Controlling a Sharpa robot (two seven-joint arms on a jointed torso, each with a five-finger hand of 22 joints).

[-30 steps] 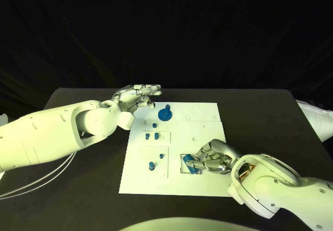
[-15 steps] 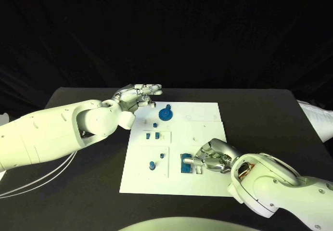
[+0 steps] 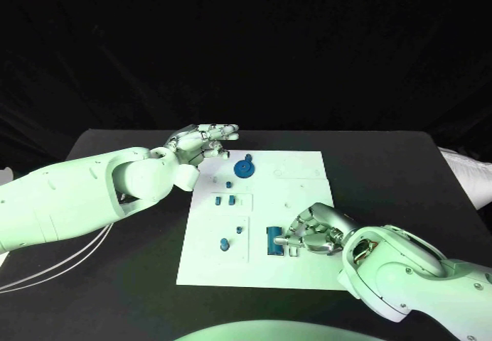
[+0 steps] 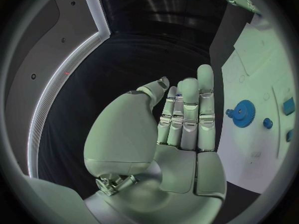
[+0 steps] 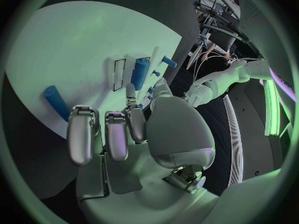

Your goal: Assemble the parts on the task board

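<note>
- Task board (image 3: pixel 303 213), a white plate, lay in the middle of the black table (image 3: pixel 410 170).
- Left robot hand (image 3: pixel 201 142) hovered over the board's far left corner, fingers loosely curled and apart, holding nothing; the left wrist view showed the fingers (image 4: pixel 187 109) straight, side by side, with an empty palm.
- Right robot hand (image 3: pixel 311 234) sat low over the near part of the board, fingers bent down toward a blue block (image 3: pixel 275 241) lying in a rectangular outline; fingertips were at its edge, but whether they gripped it could not be told.
- In the right wrist view, a blue cylinder (image 5: pixel 56 102) lay on the board beside the fingers (image 5: pixel 82 134), apart from them.
- Blue gear (image 3: pixel 244 168) stood near the far edge of the board, just beside the left robot hand.
- Small blue pegs (image 3: pixel 225 201) stood in a framed square near the board's middle, and two more blue pieces (image 3: pixel 224 245) stood nearer the front left.
</note>
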